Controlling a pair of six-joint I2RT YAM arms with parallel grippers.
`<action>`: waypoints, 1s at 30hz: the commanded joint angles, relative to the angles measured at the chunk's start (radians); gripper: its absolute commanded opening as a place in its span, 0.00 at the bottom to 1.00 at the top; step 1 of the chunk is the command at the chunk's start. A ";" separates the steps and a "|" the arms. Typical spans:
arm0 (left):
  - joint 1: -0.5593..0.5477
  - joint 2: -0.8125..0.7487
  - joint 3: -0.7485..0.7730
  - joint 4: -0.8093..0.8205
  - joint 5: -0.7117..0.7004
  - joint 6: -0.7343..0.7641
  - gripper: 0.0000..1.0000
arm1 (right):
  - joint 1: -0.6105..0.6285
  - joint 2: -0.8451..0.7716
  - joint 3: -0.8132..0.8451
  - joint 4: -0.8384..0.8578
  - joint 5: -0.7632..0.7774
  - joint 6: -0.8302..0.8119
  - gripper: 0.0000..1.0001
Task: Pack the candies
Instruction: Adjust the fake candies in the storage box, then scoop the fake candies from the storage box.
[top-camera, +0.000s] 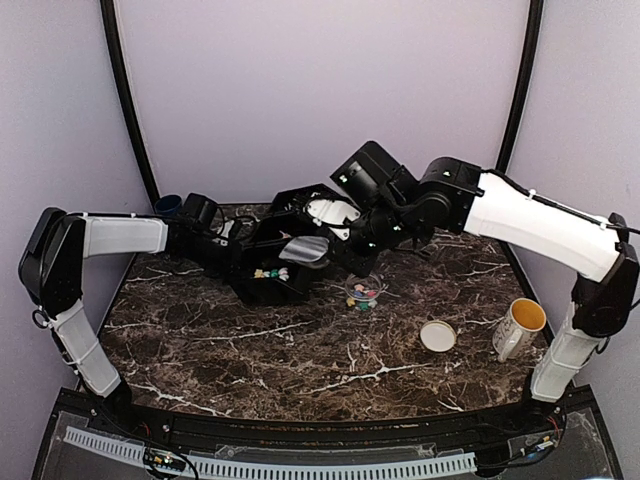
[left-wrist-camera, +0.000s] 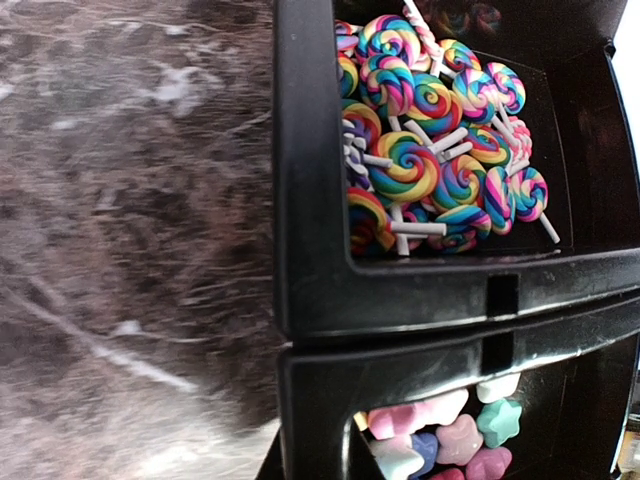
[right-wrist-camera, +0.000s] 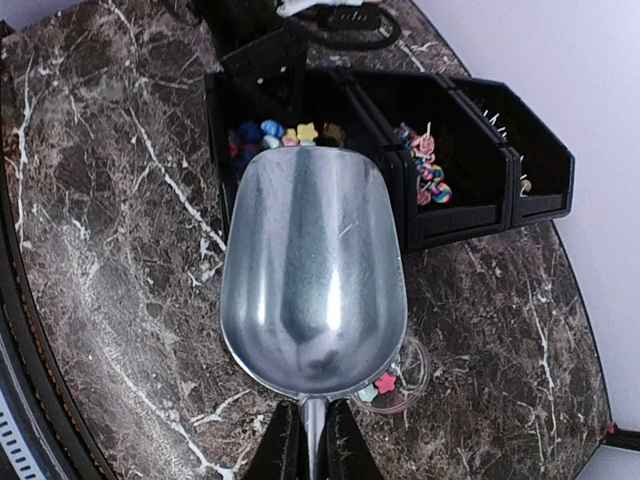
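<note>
One empty metal scoop (right-wrist-camera: 310, 270) is held by its handle in the tightly closed right gripper (right-wrist-camera: 312, 440), and one clear cup (right-wrist-camera: 412, 372) with a few candies (right-wrist-camera: 385, 383) is seen just beneath its near rim. Beyond the scoop's tip three black bins (right-wrist-camera: 460, 215) are ranged, with star sweets (right-wrist-camera: 270, 132) in the first and lollipops (right-wrist-camera: 428, 170) in the second. The left gripper (top-camera: 232, 240) is closed beside them, most likely holding a bin's wall.

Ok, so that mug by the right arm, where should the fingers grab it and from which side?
Take the mug by its wall at the rim, coming straight down from above: it stands upright, mouth open, so one finger fits inside and one outside. The right gripper would first have to set down the scoop it holds.
</note>
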 joint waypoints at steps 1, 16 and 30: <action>-0.027 -0.076 0.106 0.025 -0.077 0.125 0.00 | 0.005 0.051 0.065 -0.082 -0.023 -0.015 0.00; -0.109 -0.061 0.158 -0.077 -0.249 0.206 0.00 | 0.007 0.280 0.165 -0.221 0.019 -0.023 0.00; -0.149 -0.056 0.166 -0.090 -0.289 0.217 0.00 | 0.012 0.539 0.346 -0.244 -0.023 -0.032 0.00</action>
